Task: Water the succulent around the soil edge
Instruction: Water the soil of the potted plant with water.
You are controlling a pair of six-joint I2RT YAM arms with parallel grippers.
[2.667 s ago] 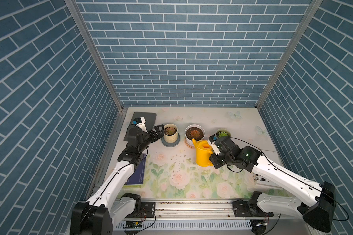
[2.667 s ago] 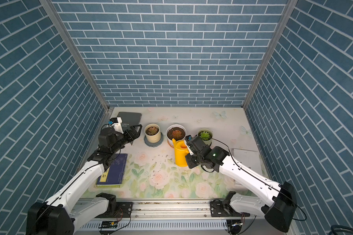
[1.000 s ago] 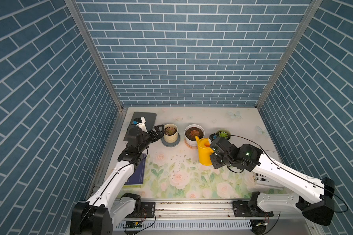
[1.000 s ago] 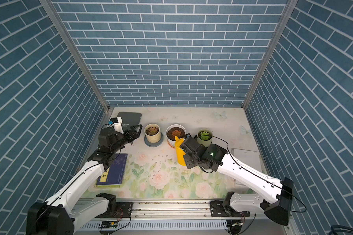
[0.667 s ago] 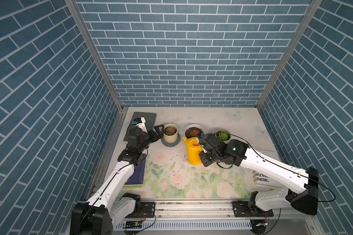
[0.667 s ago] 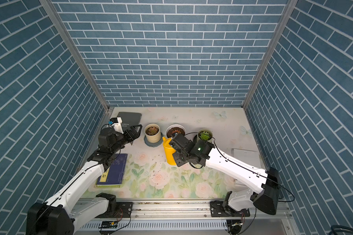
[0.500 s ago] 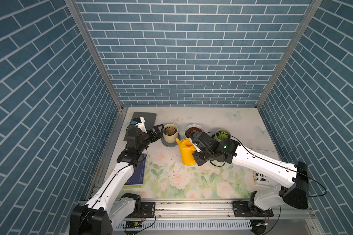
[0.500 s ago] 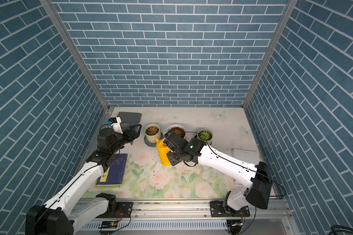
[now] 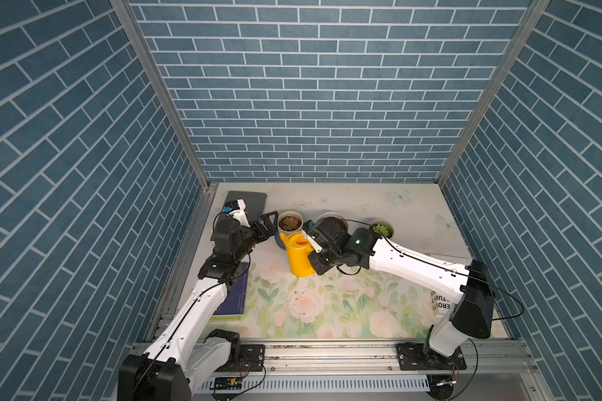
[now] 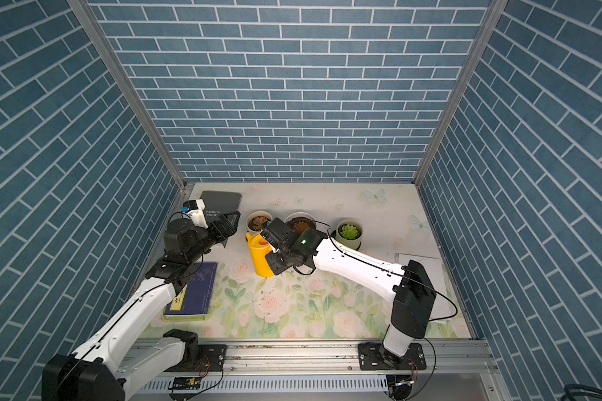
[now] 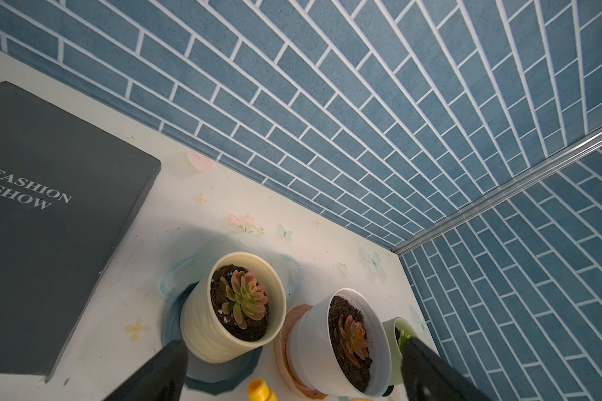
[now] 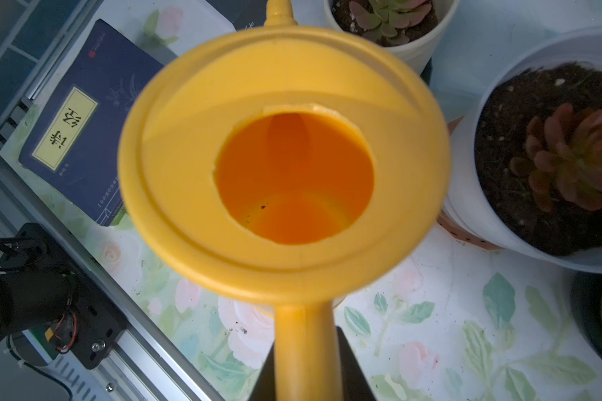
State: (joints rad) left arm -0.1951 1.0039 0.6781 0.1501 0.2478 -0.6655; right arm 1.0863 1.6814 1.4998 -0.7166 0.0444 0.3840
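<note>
The succulent [image 11: 244, 298], a dull reddish-green rosette, grows in a cream ribbed pot [image 11: 205, 326] on a grey-blue saucer [image 11: 219, 375]. The soil edge [image 11: 219, 295] is a dark ring inside the rim. In both top views the succulent [image 9: 290, 222] [image 10: 259, 221] stands at the back left. My right gripper [image 9: 315, 258] [image 12: 306, 364] is shut on the handle of a yellow watering can [image 9: 298, 255] [image 12: 292, 173], held upright just in front of the pot. Its spout [image 9: 282, 236] points at the pot's near side. My left gripper [image 9: 268, 225] [image 11: 294, 343] stands open beside the pot's left.
A white pot with an orange-red rosette [image 9: 331, 222] [image 12: 570, 156] and a pale green pot [image 9: 382, 229] stand to the right. A dark book [image 11: 49, 208] lies at the back left and a blue book [image 10: 193, 295] near the left arm. A white paper [image 10: 424, 264] lies at the right.
My right arm has carried the watering can leftwards, from in front of the white pot to in front of the cream pot. The left arm has barely moved.
</note>
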